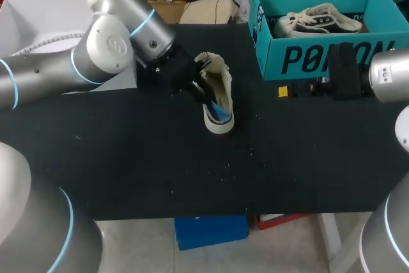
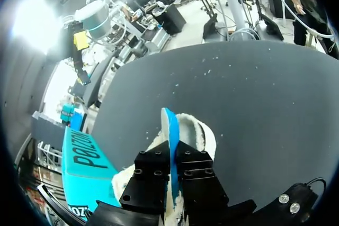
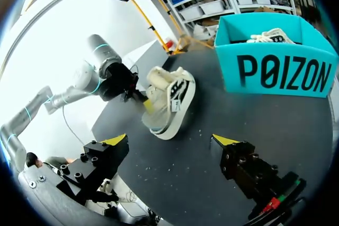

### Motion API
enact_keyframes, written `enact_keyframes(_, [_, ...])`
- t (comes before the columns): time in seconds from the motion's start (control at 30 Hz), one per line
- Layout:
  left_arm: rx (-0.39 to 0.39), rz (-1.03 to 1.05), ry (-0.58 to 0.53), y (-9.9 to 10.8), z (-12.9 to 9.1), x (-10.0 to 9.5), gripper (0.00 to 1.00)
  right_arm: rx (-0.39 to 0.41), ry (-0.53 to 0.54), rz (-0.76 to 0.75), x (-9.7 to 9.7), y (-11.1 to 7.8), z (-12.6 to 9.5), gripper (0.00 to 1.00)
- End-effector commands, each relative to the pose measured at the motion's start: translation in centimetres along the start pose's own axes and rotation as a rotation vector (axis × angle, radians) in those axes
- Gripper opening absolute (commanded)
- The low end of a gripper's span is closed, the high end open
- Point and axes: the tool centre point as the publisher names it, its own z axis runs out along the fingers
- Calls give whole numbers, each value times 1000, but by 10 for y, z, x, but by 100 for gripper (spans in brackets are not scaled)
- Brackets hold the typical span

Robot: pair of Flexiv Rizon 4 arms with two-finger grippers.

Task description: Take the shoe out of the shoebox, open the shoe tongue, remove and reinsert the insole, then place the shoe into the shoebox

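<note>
1. Left gripper (image 2: pixel 172 154) jaws are clamped on the thin blue foam insole (image 2: pixel 168 125), which stands partly out of the cream canvas sneaker (image 1: pixel 221 71) in the middle of the black table (image 1: pixel 128 158).
2. Likely the insole step: keep the pinch and slide along the shoe's length. The sneaker is unbraced and may drag.
3. Right gripper (image 3: pixel 169 140) jaws are wide and empty, near the teal cardboard shoebox (image 1: pixel 319 55). The box holds a second cream lace-up sneaker (image 1: pixel 316 20).

the hand (image 2: pixel 171 158) pinches the blue insole (image 2: pixel 168 126) edge-up inside the cream shoe (image 2: pixel 197 133), teal shoebox (image 2: pixel 83 158) beside it.
</note>
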Motion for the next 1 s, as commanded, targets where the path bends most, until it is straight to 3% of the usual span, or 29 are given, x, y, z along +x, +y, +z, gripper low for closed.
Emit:
enact_keyframes(0.03, [0,-4,22,10,-1,-9,0,1,-1,1,0,1,1,100])
enact_keyframes(0.53, [1,-24,122,18,8,-4,0,1,-1,1,0,1,1,100])
enact_keyframes(1.0, [15,-2,261,12,22,-3,0,1,-1,1,0,1,1,100])
